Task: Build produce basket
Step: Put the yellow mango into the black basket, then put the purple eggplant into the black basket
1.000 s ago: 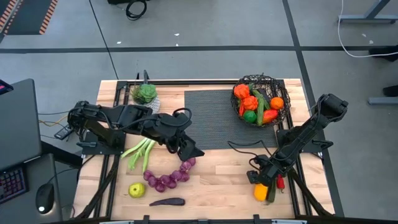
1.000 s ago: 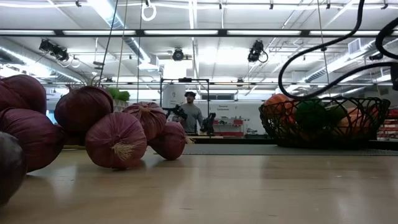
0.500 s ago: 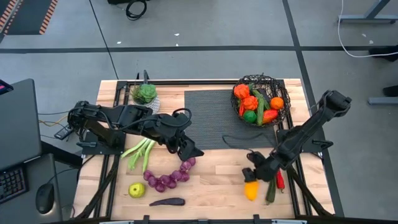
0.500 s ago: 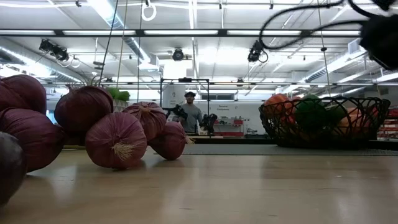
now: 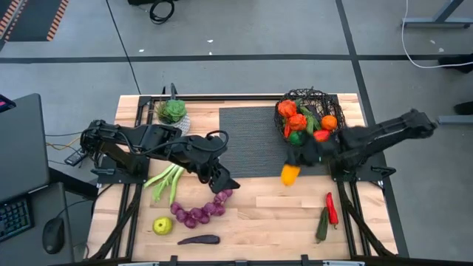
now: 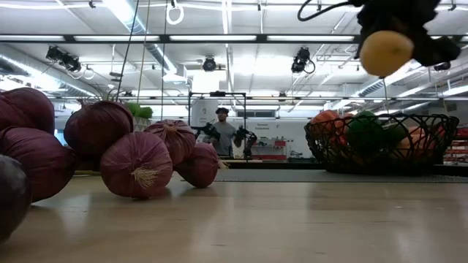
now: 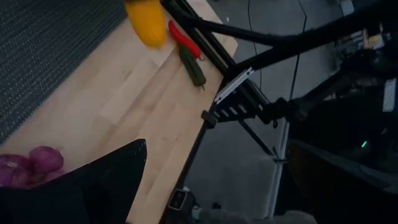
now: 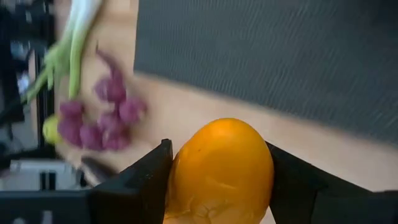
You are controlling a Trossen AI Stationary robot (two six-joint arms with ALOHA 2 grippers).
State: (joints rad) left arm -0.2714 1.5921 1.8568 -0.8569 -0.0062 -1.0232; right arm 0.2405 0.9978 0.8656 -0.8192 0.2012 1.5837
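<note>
The basket (image 5: pixel 309 118), a dark wire-mesh bowl, stands at the table's far right with orange, red and green produce in it; it also shows in the low view (image 6: pixel 380 142). My right gripper (image 5: pixel 294 167) hangs just near of the basket, shut on a yellow-orange pepper (image 5: pixel 290 175), which shows high up in the low view (image 6: pixel 386 51). My left gripper (image 5: pixel 226 181) waits open at mid-table, above the far end of a string of purple onions (image 5: pixel 199 213). My right gripper pinches the yellow-orange pepper between its two fingers, one on each of its rounded sides (image 8: pixel 180 177). The fingers (image 8: pixel 146 180) slant downward. The pepper is lifted clear of the table, above the near right corner of the dark mat.
A dark mat (image 5: pixel 251 137) covers the far middle. A leek (image 5: pixel 166 183), a yellow-green fruit (image 5: pixel 162 225) and an aubergine (image 5: pixel 198 239) lie near left. A red chilli (image 5: pixel 332 209) and a green one (image 5: pixel 322 225) lie near right. A potted plant (image 5: pixel 172 112) stands far left.
My right gripper has carried the yellow-orange pepper up from the near right of the table, away from the chillies and toward the far edge and the basket, turning as it rose. The pepper is now lifted clear.
</note>
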